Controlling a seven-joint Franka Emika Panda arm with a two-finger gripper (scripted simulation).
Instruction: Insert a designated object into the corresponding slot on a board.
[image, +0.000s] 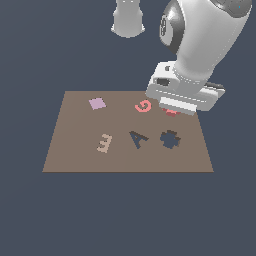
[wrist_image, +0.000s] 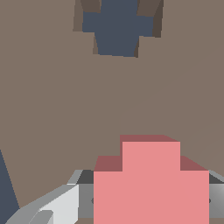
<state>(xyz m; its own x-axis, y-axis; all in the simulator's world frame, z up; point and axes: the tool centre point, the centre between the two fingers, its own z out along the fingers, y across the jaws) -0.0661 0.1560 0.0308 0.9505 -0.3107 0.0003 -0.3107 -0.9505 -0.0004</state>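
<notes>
progress: not yet inserted; sitting early in the task, at the grab stage by the look of it, with carry and drop into the cutout all remaining
block (wrist_image: 151, 183): thick red-pink stepped piece, filling the near part of the wrist view; in the exterior view only a red sliver peeking out under the hand near the board's far edge on the exterior view's right, beside the thin red-pink G (image: 143, 106)
block height: cannot tell whether resting on the board or lifting slightly; contact line hidden by the hand
slot (image: 170, 139): dark lobed cutout, showing empty, lying nearer the camera than the block in the exterior view, just beside the dark A cutout (image: 138, 138); apart from the block, bare board between them
slot in wrist view: showing as a dark cross-like hole ahead of the block, walls visible, nothing inside
board (image: 75, 160): flat brown rectangle, also carrying a lilac square (image: 97, 103) and a tan E (image: 104, 143), both well apart from the work
claw (wrist_image: 151, 199): sitting low over the block, grey fingers (wrist_image: 59, 205) flanking it on both sides, narrowed to about the block's width
grip: looking closed onto the block, judging from fingers pressing up against its sides; exact pad contact hidden behind the block
remaining: lifting, shifting over the slot, matching the lobes' turn, lowering in, letting go
risk: lobes not lining up with the cutout, block catching on the rim
</notes>
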